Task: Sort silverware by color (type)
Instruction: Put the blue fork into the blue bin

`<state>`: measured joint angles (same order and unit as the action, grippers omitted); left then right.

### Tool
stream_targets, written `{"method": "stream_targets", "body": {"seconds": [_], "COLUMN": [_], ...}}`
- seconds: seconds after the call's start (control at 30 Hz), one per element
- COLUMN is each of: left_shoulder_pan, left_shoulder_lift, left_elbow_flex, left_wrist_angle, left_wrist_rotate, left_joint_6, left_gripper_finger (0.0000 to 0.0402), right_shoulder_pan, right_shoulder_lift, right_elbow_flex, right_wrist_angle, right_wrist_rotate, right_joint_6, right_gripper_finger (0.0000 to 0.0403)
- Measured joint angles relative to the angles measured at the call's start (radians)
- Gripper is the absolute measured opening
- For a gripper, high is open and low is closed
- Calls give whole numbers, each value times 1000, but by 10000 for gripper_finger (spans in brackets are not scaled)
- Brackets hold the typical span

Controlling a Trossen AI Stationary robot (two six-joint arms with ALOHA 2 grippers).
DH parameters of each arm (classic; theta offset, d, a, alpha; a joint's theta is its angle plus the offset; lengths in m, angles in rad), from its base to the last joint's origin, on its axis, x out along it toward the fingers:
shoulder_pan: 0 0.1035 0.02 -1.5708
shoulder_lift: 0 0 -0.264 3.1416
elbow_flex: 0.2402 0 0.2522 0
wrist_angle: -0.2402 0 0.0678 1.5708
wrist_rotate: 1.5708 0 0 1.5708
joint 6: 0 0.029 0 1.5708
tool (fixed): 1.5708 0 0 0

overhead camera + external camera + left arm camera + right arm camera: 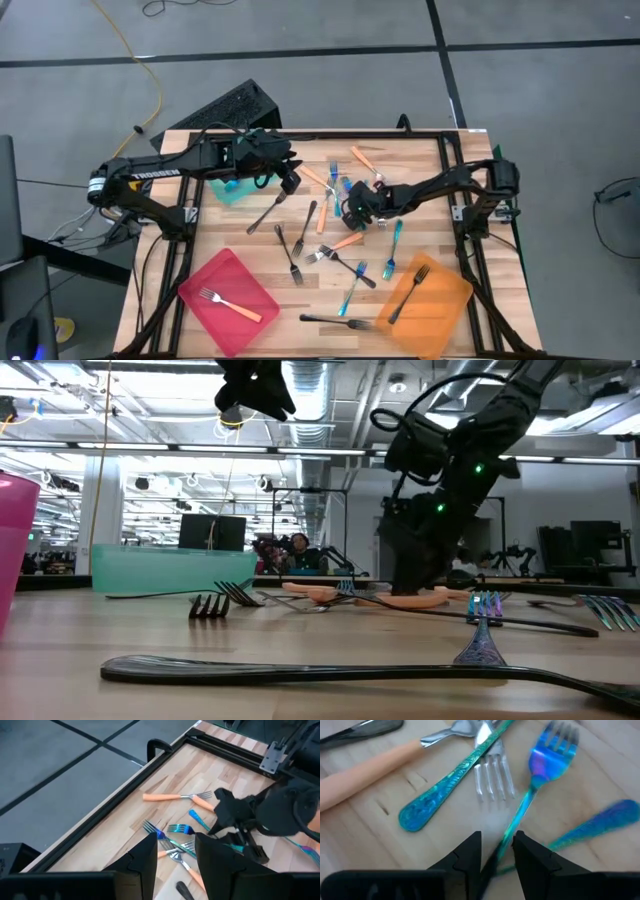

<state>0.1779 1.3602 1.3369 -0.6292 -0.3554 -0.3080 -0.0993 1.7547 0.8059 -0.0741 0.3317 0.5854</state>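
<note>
The right gripper [497, 851] is lowered onto the fork pile at the centre of the table [250, 150], its two fingers parted around the slim handle of a blue fork [547, 755] whose tines lie flat on the wood just ahead of the fingertips. Touching that fork's neighbourhood are a second teal-handled fork [455, 780] lying diagonally, a pale metal fork head [492, 780] beneath it, an orange handle [365, 770] and a further blue handle [600, 822]. The left gripper [175, 852] hangs above the table just beside the teal tray [233, 188], fingers parted and holding nothing; it looks across at the pile and the right arm's wrist. Relative to the pile, the teal tray sits toward the left arm's side at the far edge, the red tray [228, 290] at the near left and the orange tray [430, 298] at the near right. The red tray holds one orange-handled fork [228, 305]; the orange tray holds one black fork [405, 293]; nothing can be made out in the teal tray. Loose on the wood the high view shows roughly six black forks, about five orange-handled forks and about five or six blue forks, though the overlapping pile under the right gripper makes the count uncertain. One black fork [335, 321] lies between the red and orange trays at the near edge.
</note>
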Motion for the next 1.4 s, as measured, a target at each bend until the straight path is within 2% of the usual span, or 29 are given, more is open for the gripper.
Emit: {"method": "stream_targets", "body": {"seconds": [0.23,0.47,0.63,0.77,0.87,0.93,1.1,1.17,1.23,1.3,1.4], "left_shoulder_pan": [0,0,0,0,1,9,50,53,52,53,54], "left_shoulder_lift": [0,0,0,0,-17,-32,-42,-21,-7,4,9], "left_elbow_flex": [0,0,0,-5,-104,-218,-542,-643,-725,-783,-825], "left_wrist_angle": [0,-5,5,49,211,360,937,1189,1385,1533,1639], "left_wrist_rotate": [-11,-19,-60,-79,-34,65,458,562,582,560,478], "left_joint_6": [-8,-11,-8,-3,39,61,28,-22,-76,-118,-134], "left_gripper_finger": [116,116,116,116,116,116,116,116,116,116,116], "right_shoulder_pan": [20,40,38,47,52,53,53,53,51,51,55], "right_shoulder_lift": [54,20,-8,-40,-73,-95,-170,-199,-230,-254,-275], "right_elbow_flex": [17,16,12,10,11,11,12,12,12,12,12], "right_wrist_angle": [0,-35,-58,-56,-50,-50,-26,18,61,145,320], "right_wrist_rotate": [39,82,89,141,168,184,225,235,243,248,246], "right_joint_6": [39,100,124,125,125,124,77,40,-1,-62,-194], "right_gripper_finger": [126,36,33,33,33,33,18,18,18,18,18]}}
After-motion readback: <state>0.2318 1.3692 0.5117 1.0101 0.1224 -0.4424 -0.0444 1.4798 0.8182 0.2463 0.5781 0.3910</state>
